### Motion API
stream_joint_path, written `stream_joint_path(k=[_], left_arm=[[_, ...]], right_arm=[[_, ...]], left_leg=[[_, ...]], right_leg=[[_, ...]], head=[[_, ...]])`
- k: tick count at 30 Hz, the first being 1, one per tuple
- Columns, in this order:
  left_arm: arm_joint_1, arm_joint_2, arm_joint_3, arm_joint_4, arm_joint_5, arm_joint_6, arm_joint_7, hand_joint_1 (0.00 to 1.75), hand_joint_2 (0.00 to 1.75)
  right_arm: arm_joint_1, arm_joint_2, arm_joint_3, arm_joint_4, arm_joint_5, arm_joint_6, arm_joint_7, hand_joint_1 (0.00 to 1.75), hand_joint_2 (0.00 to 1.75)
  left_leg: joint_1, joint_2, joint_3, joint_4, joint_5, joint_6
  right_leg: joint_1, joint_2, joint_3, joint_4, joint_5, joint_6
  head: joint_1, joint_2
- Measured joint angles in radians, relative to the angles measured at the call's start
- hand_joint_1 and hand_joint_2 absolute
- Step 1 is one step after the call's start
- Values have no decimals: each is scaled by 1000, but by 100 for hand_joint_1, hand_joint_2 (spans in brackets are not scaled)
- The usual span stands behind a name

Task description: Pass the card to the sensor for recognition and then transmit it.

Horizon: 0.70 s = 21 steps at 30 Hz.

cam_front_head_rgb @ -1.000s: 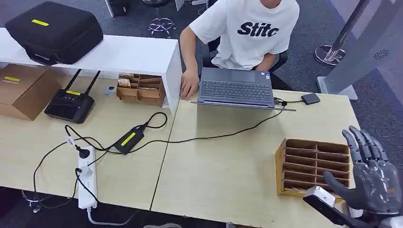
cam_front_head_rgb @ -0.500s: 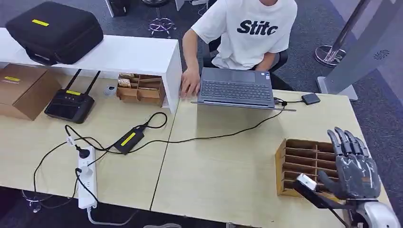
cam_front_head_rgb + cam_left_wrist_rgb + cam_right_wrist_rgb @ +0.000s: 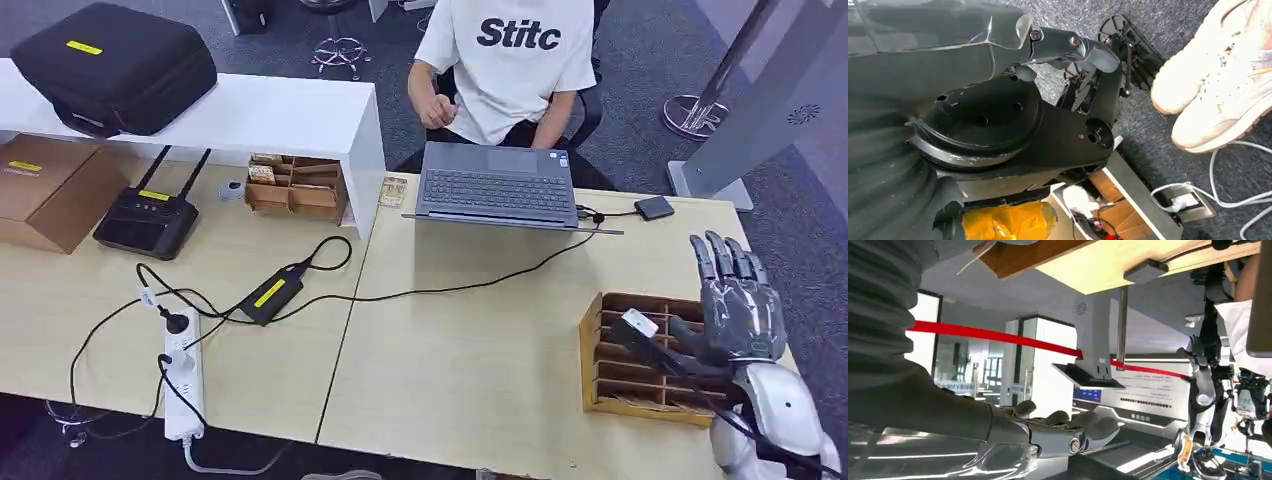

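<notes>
My right hand hovers over the far right part of a slotted wooden card rack at the desk's right front, fingers straight and apart, holding nothing. In the right wrist view the same hand lies stretched out and empty below the desk edge. A small black sensor pad sits on the desk behind the rack, right of the laptop. A small card-like item lies left of the laptop. My left hand hangs low beside my body; its fingers are too dark and close to read.
A person in a white shirt sits behind the laptop. A cable runs from the laptop to an adapter and a power strip. On the left are a remote controller, a cardboard box, a second wooden rack and a black case.
My right hand rose from the desk's front right corner and moved forward over the rack. The person drew a hand back from the desk, and a small card-like item now lies there.
</notes>
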Motion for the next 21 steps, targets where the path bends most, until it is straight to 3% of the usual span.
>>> stream_joint_path(k=[21], left_arm=[[0,3,-7,0,1,5,1,0,175]], right_arm=[[1,0,-66,69,22,0,5,0,175]], left_leg=[[0,0,0,0,0,0]], right_leg=[[0,0,0,0,0,0]], head=[[0,0]])
